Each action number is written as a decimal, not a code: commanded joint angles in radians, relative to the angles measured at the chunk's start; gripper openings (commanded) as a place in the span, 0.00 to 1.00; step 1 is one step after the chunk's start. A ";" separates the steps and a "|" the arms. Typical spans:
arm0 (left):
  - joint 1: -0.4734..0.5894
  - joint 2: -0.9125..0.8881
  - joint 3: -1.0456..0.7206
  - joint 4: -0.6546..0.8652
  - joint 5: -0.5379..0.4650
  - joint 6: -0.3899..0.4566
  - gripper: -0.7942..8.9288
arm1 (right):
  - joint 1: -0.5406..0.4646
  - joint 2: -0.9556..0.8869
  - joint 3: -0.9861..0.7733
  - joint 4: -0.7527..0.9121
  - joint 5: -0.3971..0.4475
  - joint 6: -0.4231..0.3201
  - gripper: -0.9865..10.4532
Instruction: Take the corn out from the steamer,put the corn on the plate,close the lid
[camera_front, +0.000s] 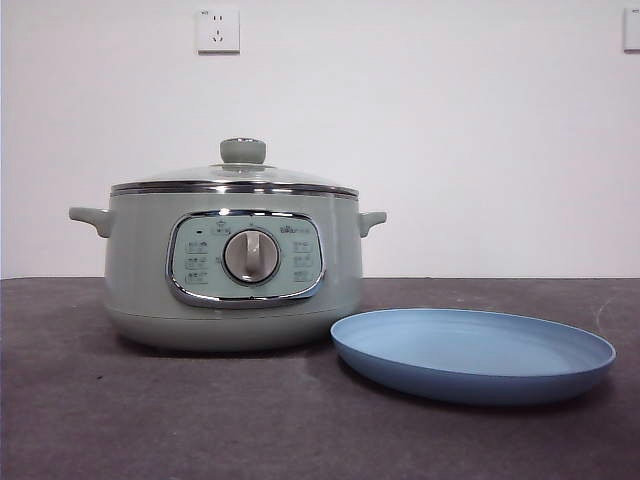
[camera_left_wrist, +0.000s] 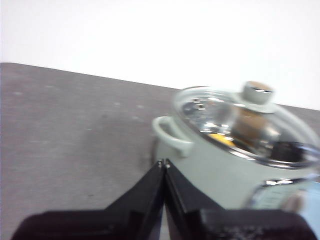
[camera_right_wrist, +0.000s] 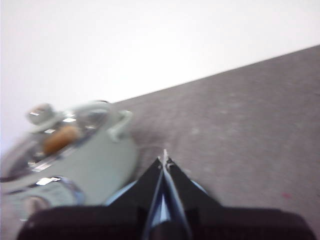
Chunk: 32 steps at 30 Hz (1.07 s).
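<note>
Glass chrome-rimmed lid (camera_front: 236, 176) seated on sage-green round steamer (camera_front: 232, 268); matte light-blue plate (camera_front: 473, 353) at 4 o'clock, placed ready for corn. Left pincer (camera_left_wrist: 164, 163) and right pincer (camera_right_wrist: 165, 161) pressed together, empty.

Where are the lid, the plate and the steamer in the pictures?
lid (camera_front: 243, 151), front view, on its green knob.
plate (camera_front: 500, 384), front view, on its near outer wall.
steamer (camera_front: 140, 270), front view, on its green side wall.

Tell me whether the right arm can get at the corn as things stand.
Probably not yet. The corn lies inside the steamer under the glass lid, which sits closed on the rim. The right tool, shut, hangs beside the pot; the lid must come off first.
</note>
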 joint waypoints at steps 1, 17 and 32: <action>0.002 0.028 0.062 -0.029 0.053 -0.016 0.07 | 0.002 0.070 0.077 0.003 -0.050 0.019 0.08; 0.002 0.293 0.449 -0.330 0.378 0.099 0.07 | 0.003 0.586 0.693 -0.568 -0.332 -0.413 0.08; 0.002 0.414 0.544 -0.484 0.461 0.198 0.09 | 0.017 0.688 0.833 -0.791 -0.424 -0.488 0.10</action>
